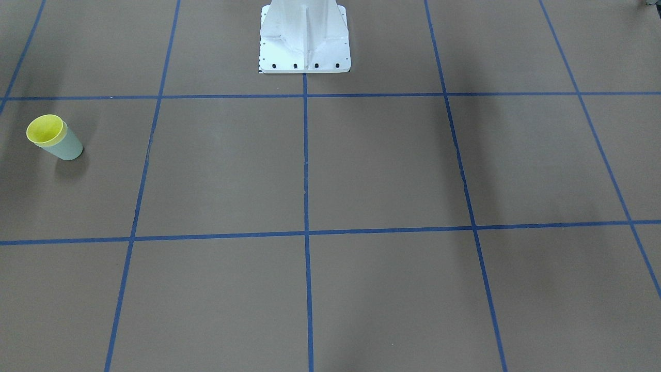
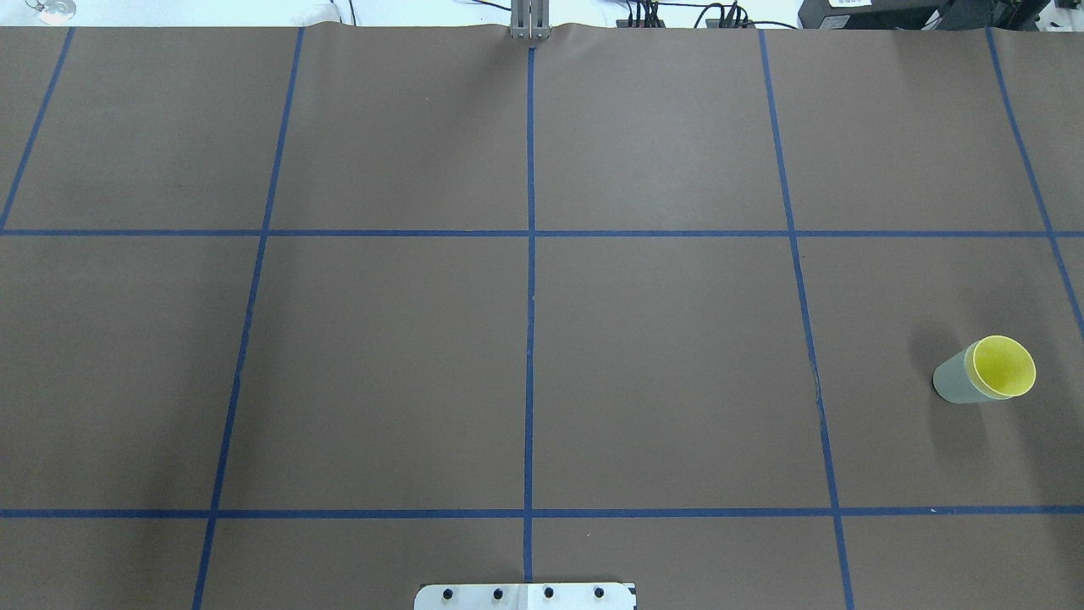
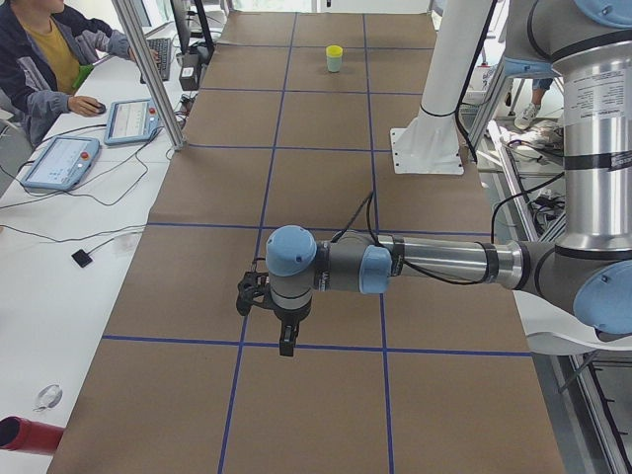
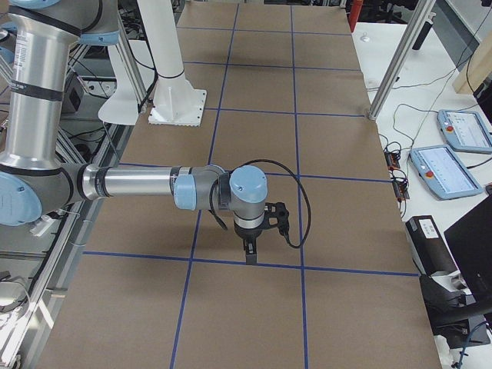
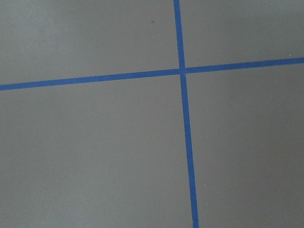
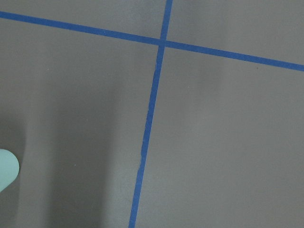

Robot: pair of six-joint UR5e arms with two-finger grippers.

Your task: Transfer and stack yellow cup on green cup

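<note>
The yellow cup [image 1: 45,129] sits nested inside the green cup [image 1: 66,148], and both stand upright on the brown table. In the overhead view the yellow cup [image 2: 1003,367] and green cup [image 2: 954,383] are at the right. In the left side view the stack [image 3: 335,57] is far away. A pale green edge [image 6: 5,170] shows in the right wrist view. My left gripper [image 3: 286,341] hangs over the table's left end. My right gripper [image 4: 250,252] hangs over the right end and hides the cups there. I cannot tell whether either is open or shut.
Blue tape lines [image 2: 530,339] divide the table into squares. The robot's white base [image 1: 304,41] stands at the table's robot side. An operator [image 3: 39,59] sits at a side desk with tablets [image 3: 59,163]. A metal post [image 4: 396,61] stands by the far edge.
</note>
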